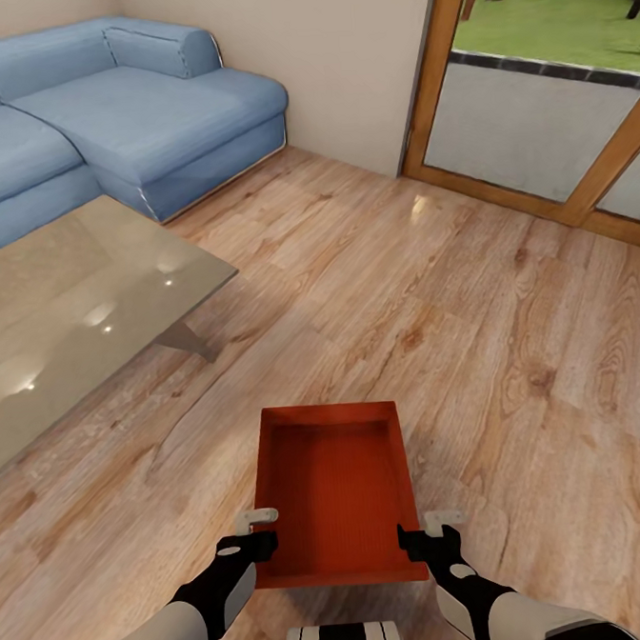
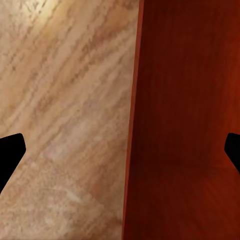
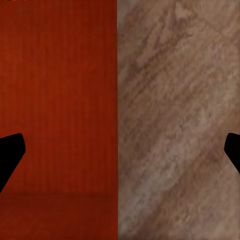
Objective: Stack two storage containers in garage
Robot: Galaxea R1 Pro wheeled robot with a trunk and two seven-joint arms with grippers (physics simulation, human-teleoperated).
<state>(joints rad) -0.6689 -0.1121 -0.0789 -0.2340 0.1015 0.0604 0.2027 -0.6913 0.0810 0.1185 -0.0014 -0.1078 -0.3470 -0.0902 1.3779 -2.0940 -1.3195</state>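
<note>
Glossy wood-plank flooring (image 1: 473, 328) under a ribbed, rectangular red-orange storage container (image 1: 337, 491).

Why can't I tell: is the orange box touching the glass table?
Apart. In the head view, bare wood floor plainly separates the storage container from the coffee table.

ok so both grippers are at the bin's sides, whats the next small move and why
Probably close both grippers. The left gripper and right gripper each straddle a side wall of the red bin with fingers apart, one inside and one outside, so nothing grips it yet. The bin seems to sit over the wood floor, in the living room.
</note>
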